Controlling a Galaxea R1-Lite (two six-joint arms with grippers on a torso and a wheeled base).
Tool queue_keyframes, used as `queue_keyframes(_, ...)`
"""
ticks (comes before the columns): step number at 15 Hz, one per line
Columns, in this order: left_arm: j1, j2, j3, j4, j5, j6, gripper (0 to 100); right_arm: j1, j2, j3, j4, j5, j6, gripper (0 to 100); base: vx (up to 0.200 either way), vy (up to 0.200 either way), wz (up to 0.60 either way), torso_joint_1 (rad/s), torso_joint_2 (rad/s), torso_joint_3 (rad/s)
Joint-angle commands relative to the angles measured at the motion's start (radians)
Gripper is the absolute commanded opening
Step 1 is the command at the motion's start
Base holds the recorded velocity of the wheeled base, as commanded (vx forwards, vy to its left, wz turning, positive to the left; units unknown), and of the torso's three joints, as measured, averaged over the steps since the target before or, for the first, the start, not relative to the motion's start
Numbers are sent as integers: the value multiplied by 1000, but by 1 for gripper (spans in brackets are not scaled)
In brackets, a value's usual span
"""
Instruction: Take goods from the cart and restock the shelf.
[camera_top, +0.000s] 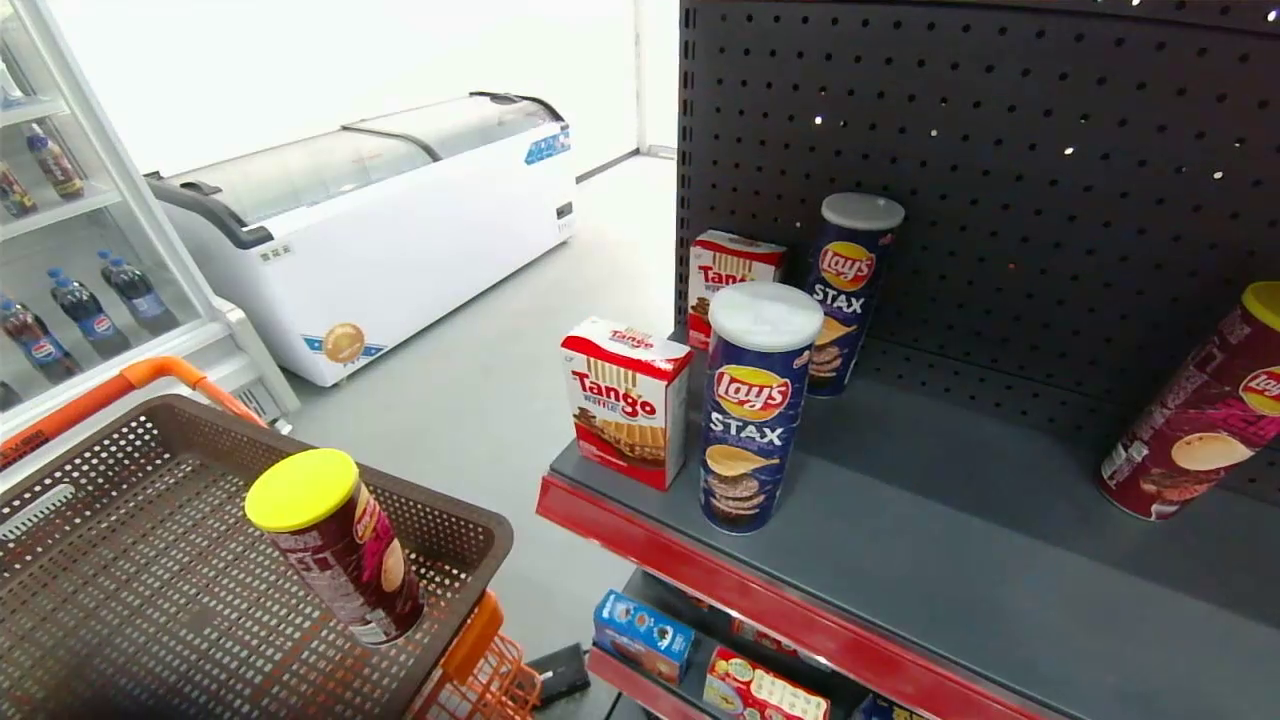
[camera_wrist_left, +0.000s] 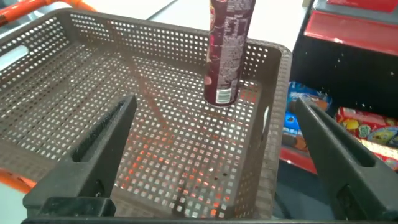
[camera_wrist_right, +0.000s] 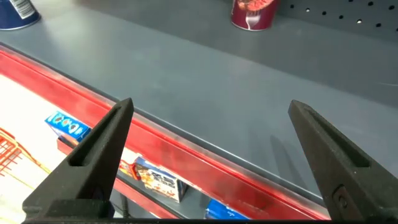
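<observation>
Showing the restocking scene with one item left in the cart and five on the upper shelf. The cart's brown perforated basket (camera_top: 470, 525) holds a single maroon chip can (camera_top: 345, 555) with a yellow lid, standing upright near the basket's corner closest to the shelf (camera_top: 900, 520). The grey shelf has a red front edge and a black pegboard back (camera_top: 1000, 150).

On the shelf stand two blue chip cans and two red-and-white wafer boxes, grouped at its left end. The front blue can (camera_top: 755, 410) is just beside the front wafer box (camera_top: 625, 405), near the shelf edge. The rear blue can (camera_top: 845, 295) is beside the rear wafer box (camera_top: 725, 280), close to the pegboard. A second maroon can (camera_top: 1195, 420), also yellow-lidded, stands well apart from them at the right, near the pegboard.

The left pincer (camera_wrist_left: 336, 173) hangs above the basket floor with its two fingers spread wide and nothing between them; the maroon can in the cart lies beyond them, untouched. The right pincer (camera_wrist_right: 210, 104) is over the shelf's front edge, likewise spread wide and empty, with bare shelf surface beyond it.

A lower shelf carries a blue box (camera_top: 643, 632) and a multicoloured box (camera_top: 765, 690). Behind the cart are one white chest freezer (camera_top: 380, 220) and one glass-fronted drinks fridge (camera_top: 80, 250) holding bottles.
</observation>
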Motion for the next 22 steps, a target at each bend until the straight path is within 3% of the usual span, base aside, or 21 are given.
queue_keyframes(1,-20,135,-126,23,-37,43,100,0,0,0,0,0,0,100,0,0,0,0,0,0)
queue_keyframes(3,-27,314,-219,39,-39,43,100,1,0,0,0,0,0,100,0,0,0,0,0,0)
queue_keyframes(5,-110,491,-290,2,-39,45,100,0,0,0,0,0,0,100,0,0,0,0,0,0)
queue_keyframes(6,-125,588,-304,-20,-40,23,100,0,0,0,0,0,0,100,0,0,0,0,0,0)
queue_keyframes(7,-127,655,-299,-61,-39,23,100,1,0,0,0,0,0,100,0,0,0,0,0,0)
queue_keyframes(10,-139,862,-204,-300,13,57,100,0,0,0,0,0,0,100,0,0,0,0,0,0)
queue_keyframes(14,-135,1180,-63,-721,83,59,100,0,0,0,0,0,0,100,0,0,0,0,0,0)
queue_keyframes(16,-135,1299,-52,-837,84,59,100,0,0,0,0,0,0,100,0,0,0,0,0,0)
queue_keyframes(22,-99,1557,-57,-1044,93,48,100,1,0,0,0,0,0,100,0,0,0,0,0,0)
